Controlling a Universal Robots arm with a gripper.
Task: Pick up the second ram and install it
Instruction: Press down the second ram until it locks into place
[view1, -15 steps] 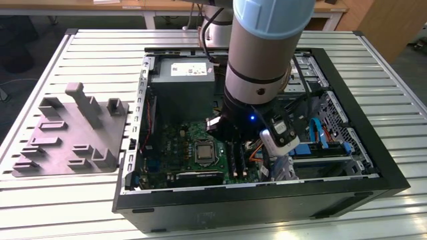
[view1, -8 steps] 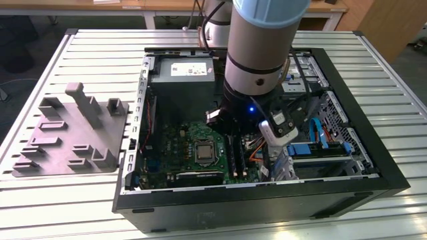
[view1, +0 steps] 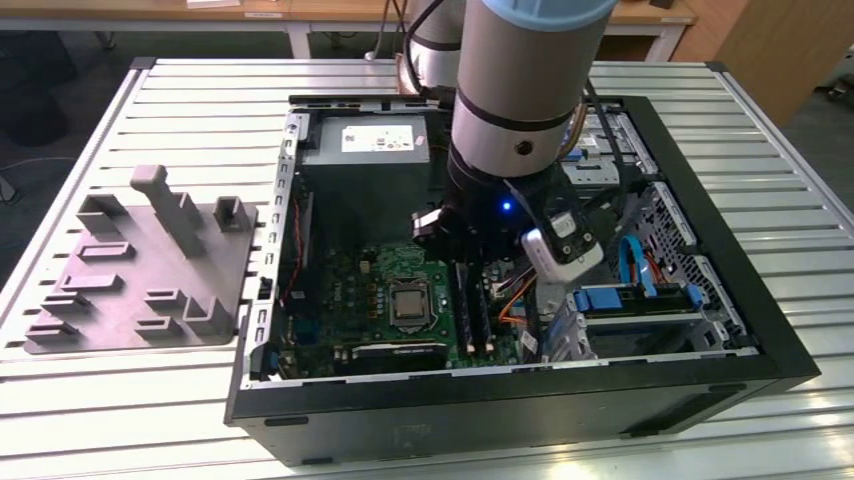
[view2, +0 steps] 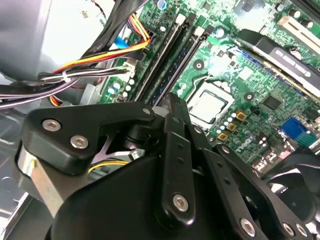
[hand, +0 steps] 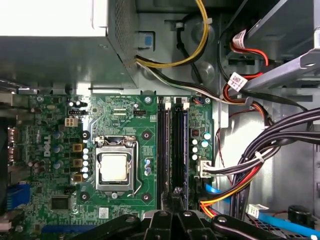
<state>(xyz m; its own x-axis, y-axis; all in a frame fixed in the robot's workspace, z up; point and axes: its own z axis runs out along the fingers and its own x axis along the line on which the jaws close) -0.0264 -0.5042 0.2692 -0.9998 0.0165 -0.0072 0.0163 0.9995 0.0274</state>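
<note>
The ram (view1: 478, 300) stands edge-on in a slot on the motherboard (view1: 360, 290), inside the open case (view1: 534, 410). It shows as a thin dark strip, and in the exterior view its long axis runs from 12 to 6 o'clock. A second long slot (view1: 461, 300) lies parallel and just beside it at 9 o'clock. In the first wrist view the ram (hand: 178, 145) sits between black slot walls.

The gripper (view1: 463, 262) points straight down at the ram's middle. In both wrist views its fingers come together to a narrow tip (hand: 176, 192) (view2: 172, 107) right over the strip. Whether they pinch its edge or only press on it I cannot tell.

The arm (view1: 527, 90) rises steeply from the case, leaning slightly toward 1 o'clock. A small blue light glows on the wrist.

The CPU (view1: 404, 300) sits near the ram at 9 o'clock, its metal lid bare. The power supply (view1: 367, 150) lies at 11 o'clock. A blue cable (view1: 638, 265) runs at 3 o'clock, and bundled wires (hand: 235, 190) pass close by the slots. Outside the case, well apart at 9 o'clock, a grey fixture (view1: 140, 270) rests on the slatted table (view1: 160, 400).
</note>
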